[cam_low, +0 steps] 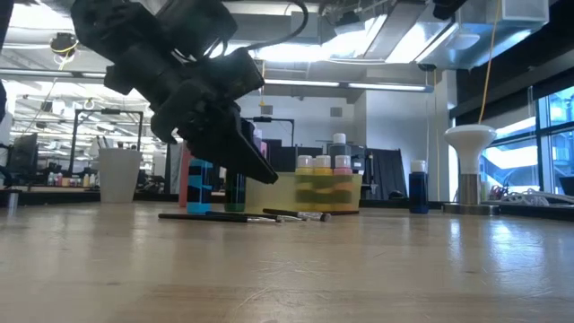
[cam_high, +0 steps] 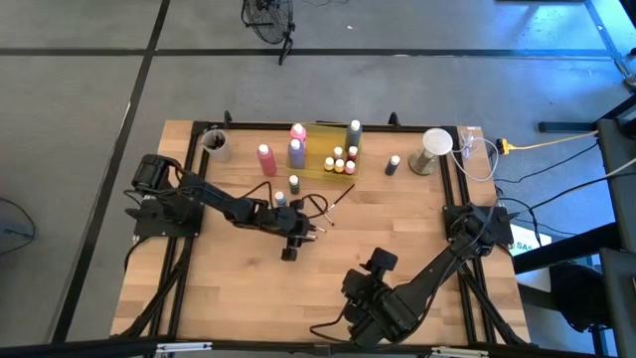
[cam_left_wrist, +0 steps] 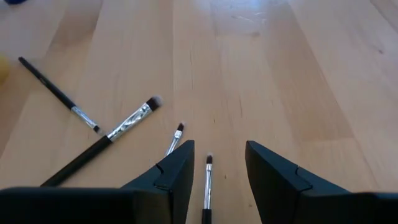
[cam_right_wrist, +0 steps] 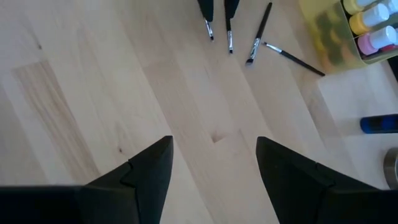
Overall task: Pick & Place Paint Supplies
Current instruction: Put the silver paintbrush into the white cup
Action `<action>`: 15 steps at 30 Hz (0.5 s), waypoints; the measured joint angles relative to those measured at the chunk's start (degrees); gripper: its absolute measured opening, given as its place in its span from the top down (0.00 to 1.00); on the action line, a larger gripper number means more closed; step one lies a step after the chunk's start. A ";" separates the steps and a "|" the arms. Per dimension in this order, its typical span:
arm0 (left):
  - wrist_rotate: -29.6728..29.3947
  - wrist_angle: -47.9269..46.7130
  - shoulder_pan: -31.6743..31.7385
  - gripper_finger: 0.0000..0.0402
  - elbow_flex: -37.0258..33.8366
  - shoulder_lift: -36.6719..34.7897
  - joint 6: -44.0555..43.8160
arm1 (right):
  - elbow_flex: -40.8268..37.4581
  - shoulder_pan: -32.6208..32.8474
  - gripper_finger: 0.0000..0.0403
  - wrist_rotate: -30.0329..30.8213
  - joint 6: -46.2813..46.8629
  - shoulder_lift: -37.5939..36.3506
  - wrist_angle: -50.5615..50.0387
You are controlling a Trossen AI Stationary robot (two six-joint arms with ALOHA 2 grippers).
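Several thin dark brushes lie flat on the wood near mid-table (cam_high: 333,204). My left gripper (cam_left_wrist: 219,147) hangs open just above them, slanting down. One brush (cam_left_wrist: 207,183) lies lengthwise between its fingers, with a gap on each side; others lie beside it (cam_left_wrist: 127,124) (cam_left_wrist: 59,93). In the low view the left gripper (cam_low: 256,161) hovers over the brushes (cam_low: 242,216). My right gripper (cam_right_wrist: 213,142) is open over bare wood near the table's near edge (cam_high: 354,282), pointing toward the brushes (cam_right_wrist: 255,37). Pink (cam_high: 264,159), purple (cam_high: 296,152) and grey (cam_high: 355,132) squeeze bottles stand at the far side.
A translucent yellow tray (cam_high: 326,171) holds small white-capped bottles (cam_high: 340,159). A blue bottle (cam_high: 394,164) stands to its right, and two small bottles (cam_high: 294,184) stand close behind my left gripper. Pale cups sit at the far left (cam_high: 217,144) and far right (cam_high: 434,149). Bare wood lies between the grippers.
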 joint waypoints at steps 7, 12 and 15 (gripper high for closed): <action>2.97 0.94 0.05 0.65 0.00 0.00 -0.95 | 0.00 0.00 0.42 -0.02 -0.20 0.00 -0.01; 1.65 4.07 0.54 0.65 0.00 0.22 -0.98 | 0.00 0.00 0.42 -0.02 -0.35 0.00 -0.01; 2.07 5.32 1.23 0.65 0.03 1.70 -0.99 | 0.00 0.00 0.42 -0.07 -0.38 0.00 -0.01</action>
